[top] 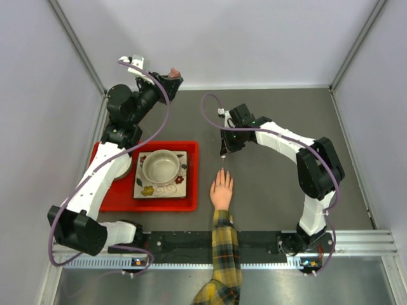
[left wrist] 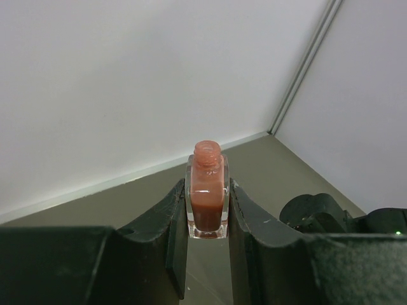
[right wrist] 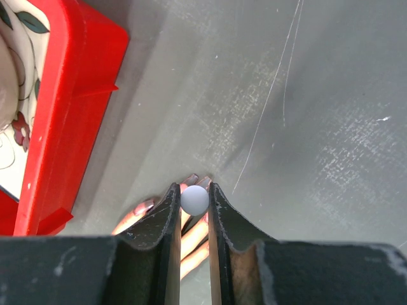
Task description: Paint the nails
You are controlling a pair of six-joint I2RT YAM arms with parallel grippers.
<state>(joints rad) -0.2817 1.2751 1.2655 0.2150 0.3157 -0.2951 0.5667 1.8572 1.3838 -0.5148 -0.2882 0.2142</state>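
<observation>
A light-skinned hand [top: 222,189] with a yellow-and-dark plaid sleeve [top: 224,254] lies flat on the grey table, fingers pointing away. In the right wrist view its nails [right wrist: 144,206] show below the fingers, glossy and pinkish-brown. My right gripper [top: 224,151] is shut on the brush cap [right wrist: 194,200], a pale round knob seen end-on, right above the fingertips. My left gripper [top: 173,76] is raised at the back left, shut on the uncapped bottle of pink-brown polish [left wrist: 207,190], which stands upright between its fingers.
A red tray [top: 114,200] left of the hand holds a flowered square plate [top: 181,188] with a cream ceramic bowl [top: 160,166] on it. The tray's edge [right wrist: 70,114] shows in the right wrist view. White walls close the back and sides.
</observation>
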